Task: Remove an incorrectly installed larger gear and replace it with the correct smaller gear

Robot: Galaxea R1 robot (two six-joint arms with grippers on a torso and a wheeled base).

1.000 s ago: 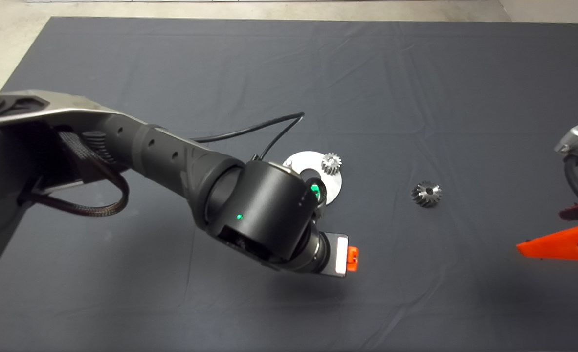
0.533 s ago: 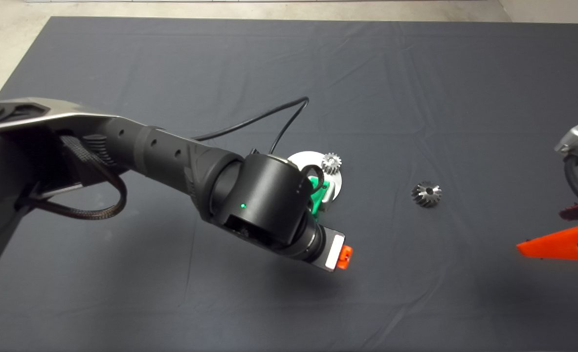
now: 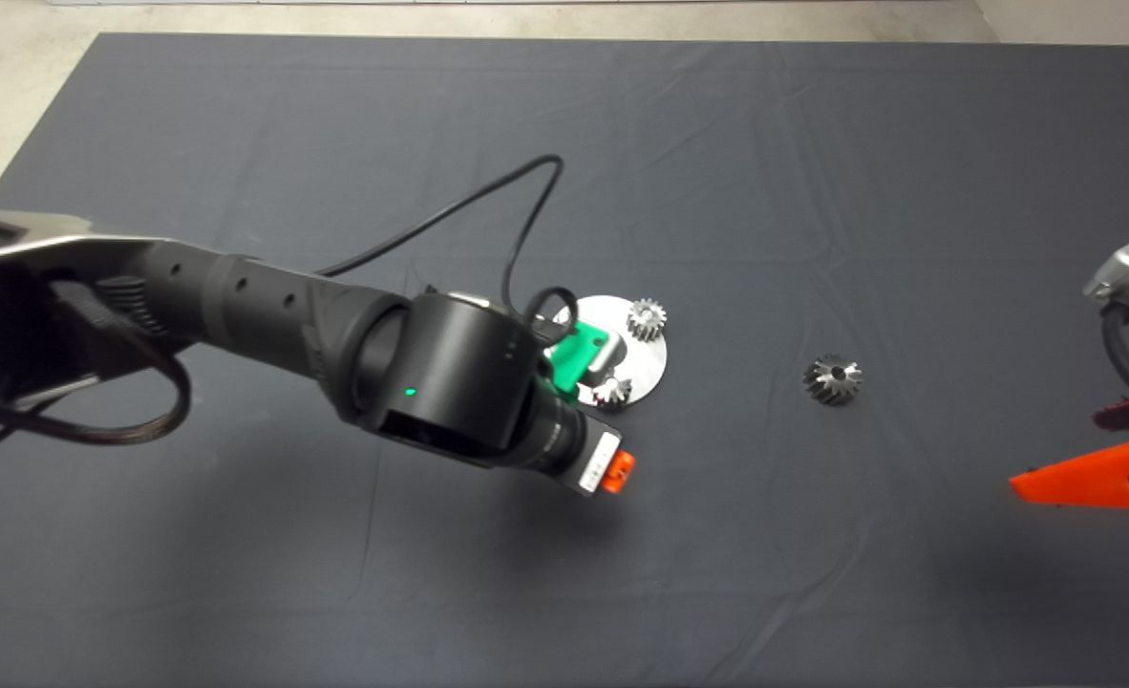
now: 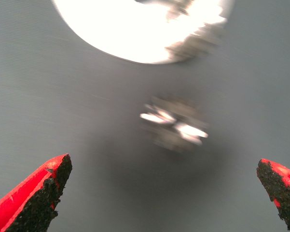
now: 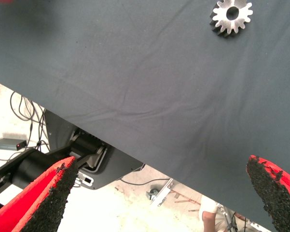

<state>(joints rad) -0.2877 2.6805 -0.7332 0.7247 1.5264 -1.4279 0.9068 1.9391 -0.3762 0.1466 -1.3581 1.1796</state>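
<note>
Steel glints on the dark mat (image 3: pixel 813 143): a round silver plate (image 3: pixel 658 358) sits mid-table, with one small bright gear (image 3: pixel 647 318) standing on its far edge and another gear (image 3: pixel 612 390) at its near rim, just beside the left gripper's green body. The left gripper (image 4: pixel 164 193) hangs over that spot, fingers (image 4: pixel 43 186) spread wide, nothing between them. Its wrist view catches what the head view hides behind the black arm: the smaller gear (image 4: pixel 176 123) blurred below the open fingers, apparently on the mat just off the plate (image 4: pixel 135 29). Its axis can't be judged.

Off to the right, well apart, the larger gear (image 3: pixel 833 378) lies tipped, bore facing up and toward the camera. The right wrist view shows it (image 5: pixel 231 17) face-on, hole clear. The right gripper (image 5: pixel 169 198) is parked at the right edge, fingers apart, empty.
</note>
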